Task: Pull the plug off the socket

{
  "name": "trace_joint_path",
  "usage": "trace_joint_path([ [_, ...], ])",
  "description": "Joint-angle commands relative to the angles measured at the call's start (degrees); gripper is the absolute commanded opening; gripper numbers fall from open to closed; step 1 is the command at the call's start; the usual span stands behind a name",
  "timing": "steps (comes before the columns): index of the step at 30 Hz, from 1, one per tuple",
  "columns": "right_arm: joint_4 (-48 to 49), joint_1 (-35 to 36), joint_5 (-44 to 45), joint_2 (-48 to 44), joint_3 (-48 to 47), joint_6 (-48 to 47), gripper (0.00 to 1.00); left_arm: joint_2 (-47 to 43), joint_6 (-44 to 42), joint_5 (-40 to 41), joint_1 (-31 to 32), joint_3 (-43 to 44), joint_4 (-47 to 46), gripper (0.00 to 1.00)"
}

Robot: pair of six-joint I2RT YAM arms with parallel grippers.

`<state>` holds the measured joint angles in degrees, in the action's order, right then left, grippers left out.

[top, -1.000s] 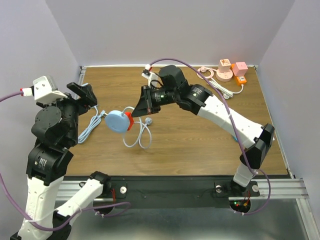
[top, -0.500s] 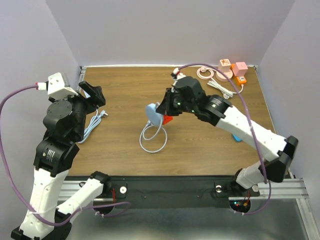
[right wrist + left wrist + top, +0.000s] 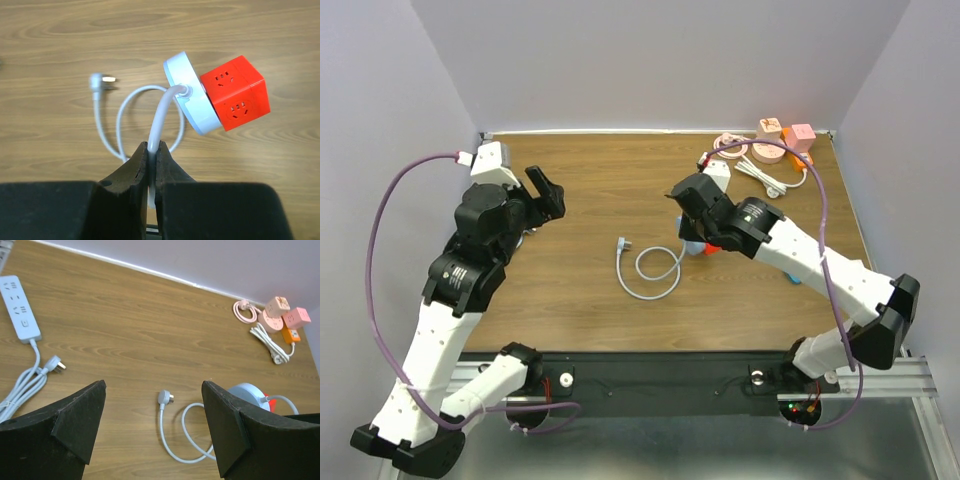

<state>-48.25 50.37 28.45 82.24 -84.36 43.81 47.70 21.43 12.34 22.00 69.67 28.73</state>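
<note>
While the right fingers (image 3: 134, 172) are pressed together on the white cable (image 3: 159, 120), pinching it just short of where it enters a pale blue round hub (image 3: 187, 95), the left fingers (image 3: 75, 425) stand wide apart with nothing between them, over the left part of the wooden surface (image 3: 125, 325). A red cube socket (image 3: 235, 95) is joined to the hub's far face and sits tilted. Two of its faces show in the right wrist view, each with slot openings, and no lettering can be made out on them. From the pinch the cable runs in a loose loop on the wood and ends in the plug (image 3: 100, 80), a grey-white angled piece lying on its side with its metal pins bare, well apart from the cube and seated in nothing. In the top view it lies near the middle of the surface, left of the right fingers, with the loop between them.

A white power strip (image 3: 20, 305) lies at the far left, its lead bundled beside it with the strip's own plug (image 3: 56, 364); the small grey marks on its top are too small to read. In the far right corner sit a pink round socket (image 3: 768, 150), a pink cube (image 3: 802, 133), an orange block (image 3: 800, 158) and a coiled white lead (image 3: 770, 180), and any print on them is unreadable
</note>
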Motion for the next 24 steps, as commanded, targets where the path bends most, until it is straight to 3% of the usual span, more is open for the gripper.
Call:
trace_joint_path([
  [1, -2.37, -0.62, 9.52, -0.24, -0.64, 2.77, 0.0, -0.51, 0.63, -3.28, -0.29, -0.59, -2.8, 0.88],
  [10, -3.96, -0.62, 11.72, 7.84, 5.08, 6.02, 0.0, -1.03, 0.28, -4.08, -0.29, -3.49, -2.72, 0.89],
  [14, -3.26, 0.6, 11.02, 12.5, 3.42, 6.55, 0.01, -1.21, -0.51, -2.85, -0.29, -3.49, -2.36, 0.89],
  [24, 10.01, 6.4, -2.06, 23.49, 0.78, 4.52, 0.0, -1.3, -1.3, -0.47, -0.38, -3.93, -2.01, 0.89],
])
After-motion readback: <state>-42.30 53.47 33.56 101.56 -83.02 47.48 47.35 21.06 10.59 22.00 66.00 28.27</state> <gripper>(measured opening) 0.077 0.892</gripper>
